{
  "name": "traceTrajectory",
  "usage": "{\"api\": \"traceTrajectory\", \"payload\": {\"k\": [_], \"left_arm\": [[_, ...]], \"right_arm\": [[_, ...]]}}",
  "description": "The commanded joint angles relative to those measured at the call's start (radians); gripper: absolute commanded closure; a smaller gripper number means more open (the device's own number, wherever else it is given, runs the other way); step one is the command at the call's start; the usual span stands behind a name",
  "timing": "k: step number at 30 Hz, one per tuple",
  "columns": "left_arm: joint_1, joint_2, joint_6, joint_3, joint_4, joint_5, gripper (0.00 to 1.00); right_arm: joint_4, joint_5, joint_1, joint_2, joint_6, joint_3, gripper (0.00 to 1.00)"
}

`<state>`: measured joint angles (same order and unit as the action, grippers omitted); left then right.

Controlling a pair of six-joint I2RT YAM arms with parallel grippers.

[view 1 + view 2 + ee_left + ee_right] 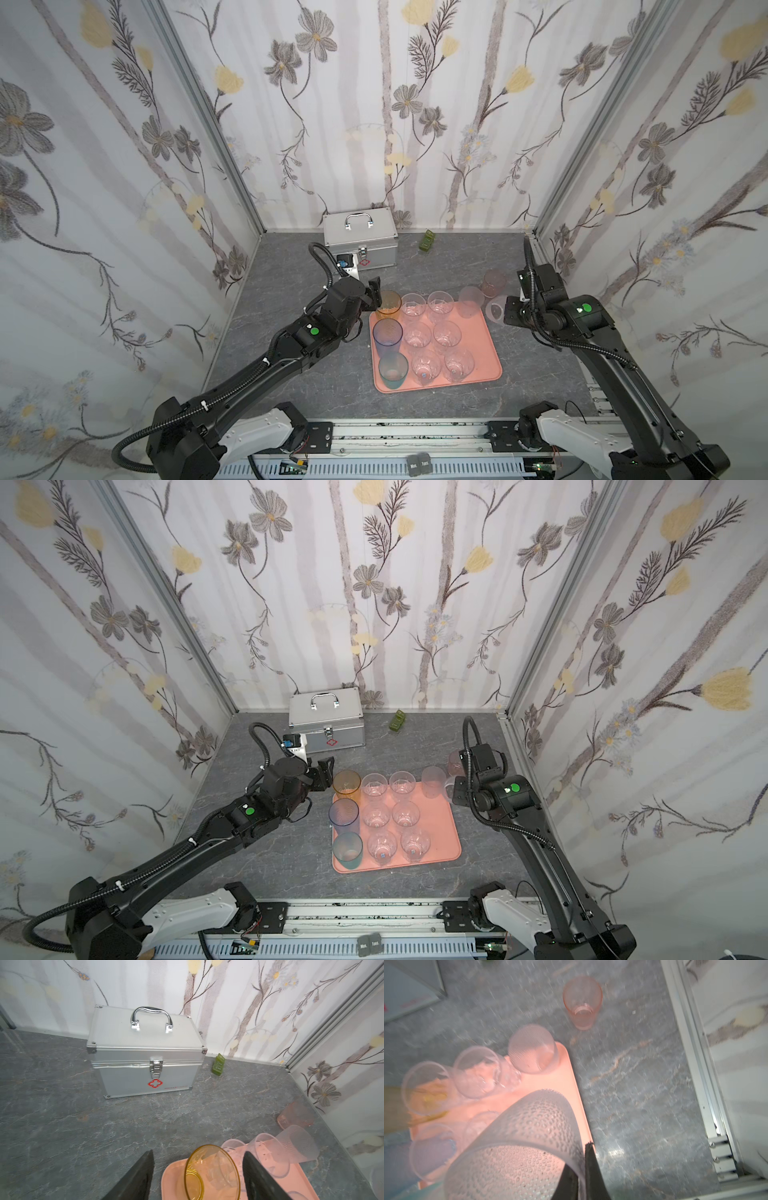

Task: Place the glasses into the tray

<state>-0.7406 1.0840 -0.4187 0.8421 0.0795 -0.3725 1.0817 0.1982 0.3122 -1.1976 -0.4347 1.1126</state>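
Both top views are showing the salmon-pink tray (484, 353) lying flat mid-frame on the grey marble-look table (291, 332). It's got rounded corners and a low rim. A tall amber glass (388, 305), a blue glass (387, 334) and a teal glass (392, 370) are standing down its left edge. Six short clear patterned glasses (417, 338) are filling two columns beside them, and a frosted tumbler (471, 301) is sitting in the upper right corner. The tray's right strip is lying bare, and there's open table to the right and below. A pinkish glass (493, 282) is standing off the tray, up and to its right. The left gripper (373, 298) is hanging just left of the amber one. The right gripper (503, 311) is holding a dimpled frosted glass (492, 309) tilted at the tray's upper right corner. A silver case (326, 725) and a green block (397, 720) are sitting by the back wall. In the left wrist view the jaws are standing spread with the amber glass (212, 1172) between them, on the tray's corner. The ribbed metal case (145, 1059) is showing a red cross outline, and the red writing beside it is too small to read. The right wrist view is blurry, but the fingers (591, 1172) are pinching the bumpy glass wall (519, 1147), one inside and one outside.
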Motion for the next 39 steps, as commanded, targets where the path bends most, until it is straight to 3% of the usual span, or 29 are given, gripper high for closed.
{"api": "traceTrajectory", "payload": {"k": [1, 13, 24, 33, 39], "left_arm": [[0.01, -0.008, 0.019, -0.044, -0.125, -0.009, 0.29], [0.015, -0.013, 0.011, -0.113, -0.15, -0.004, 0.28], [0.02, -0.007, 0.015, -0.127, -0.156, 0.004, 0.28], [0.027, 0.005, 0.018, -0.125, -0.161, 0.008, 0.28], [0.032, 0.001, 0.065, -0.106, -0.161, -0.007, 0.27]], "right_arm": [[-0.009, -0.074, -0.013, -0.013, 0.025, -0.078, 0.99], [-0.222, -0.094, -0.013, -0.292, 0.059, -0.109, 0.97], [-0.308, -0.096, -0.013, -0.449, 0.074, -0.107, 0.95], [-0.273, -0.102, -0.013, -0.436, 0.083, -0.065, 0.72], [-0.208, -0.112, -0.063, -0.354, 0.079, 0.114, 0.63]]}}
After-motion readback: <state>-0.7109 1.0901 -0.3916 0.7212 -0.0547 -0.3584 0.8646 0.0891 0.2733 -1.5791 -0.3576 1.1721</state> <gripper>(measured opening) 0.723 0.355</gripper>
